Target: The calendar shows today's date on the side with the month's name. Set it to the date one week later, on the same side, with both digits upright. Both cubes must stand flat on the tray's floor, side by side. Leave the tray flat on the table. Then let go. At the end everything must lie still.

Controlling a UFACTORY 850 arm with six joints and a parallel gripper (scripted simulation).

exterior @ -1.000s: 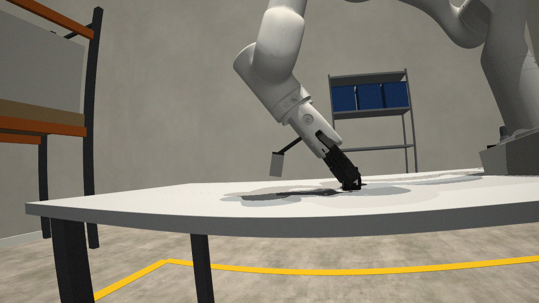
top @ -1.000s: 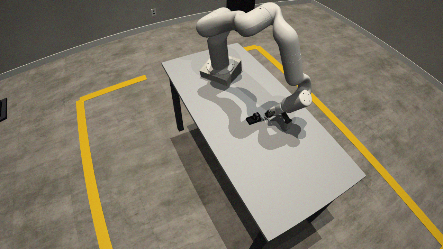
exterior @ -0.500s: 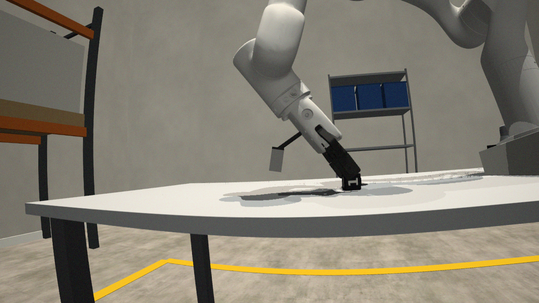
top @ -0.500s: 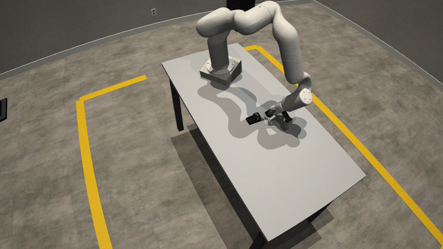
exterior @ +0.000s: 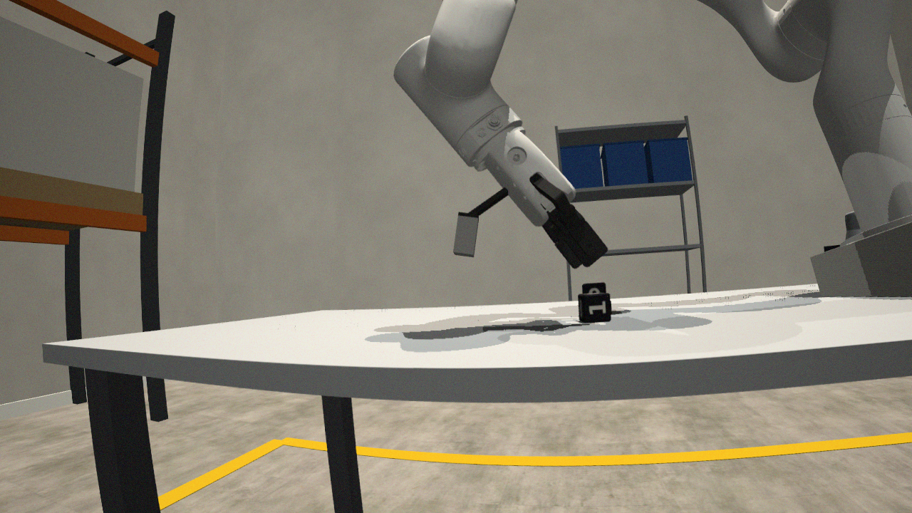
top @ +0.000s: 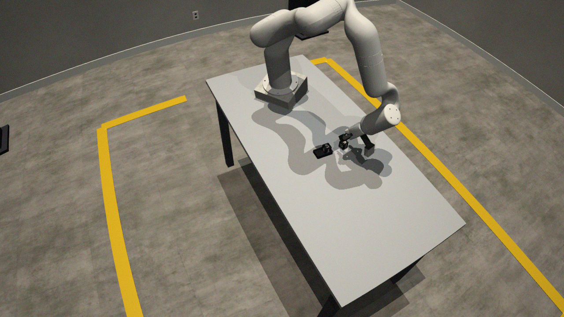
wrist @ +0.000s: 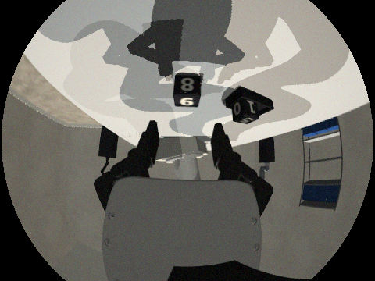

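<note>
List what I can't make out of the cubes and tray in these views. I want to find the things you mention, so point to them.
- Loose cube (top: 343, 145) (exterior: 594, 307) (wrist: 187, 89): its underside is hidden by the table in all views.
- Tray (top: 318, 154) (wrist: 262, 99): exterior view, hidden behind the loose cube.
- Cube on the tray (top: 326, 147) (wrist: 245, 111): top view, digits too small to read.

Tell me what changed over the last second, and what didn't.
The gripper has risen off the loose cube, its open fingers now above it, leaving it on the table. That cube, the tray and the cube on the tray stayed put.
</note>
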